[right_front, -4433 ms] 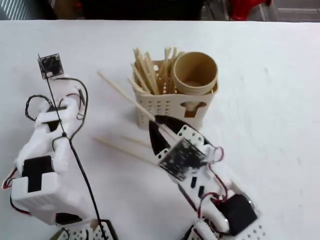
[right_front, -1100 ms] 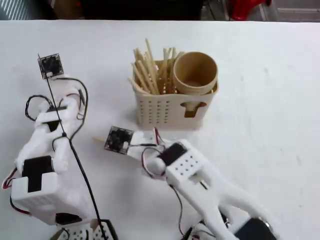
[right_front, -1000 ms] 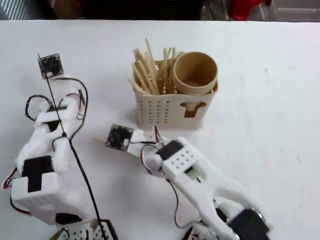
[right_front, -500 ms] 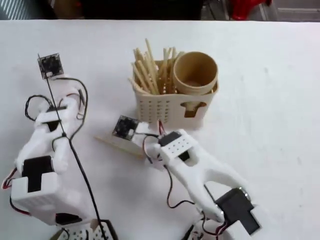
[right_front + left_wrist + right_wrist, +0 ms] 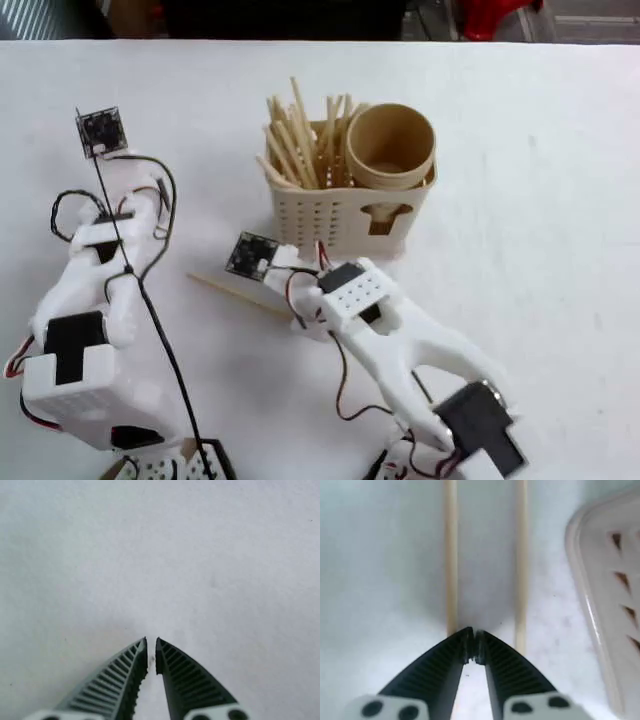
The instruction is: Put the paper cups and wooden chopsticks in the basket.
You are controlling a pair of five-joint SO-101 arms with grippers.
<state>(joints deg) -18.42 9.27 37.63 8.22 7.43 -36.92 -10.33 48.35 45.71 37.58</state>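
Bright, even light; faint soft shadows

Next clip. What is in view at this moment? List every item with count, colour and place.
Basket: one, cream, perforated, mid-table.
Paper cup: one, tan, upright in the basket.
Bundled chopsticks: too many to count, pale wood, standing in the basket beside the cup.
Loose chopsticks: two, pale wood, lying parallel on the table next to the basket.
Table: one, white.
Left gripper: one, dark, shut, over bare table.
Right gripper: one, dark, shut, tips between the loose chopsticks, close to one; contact cannot be told.
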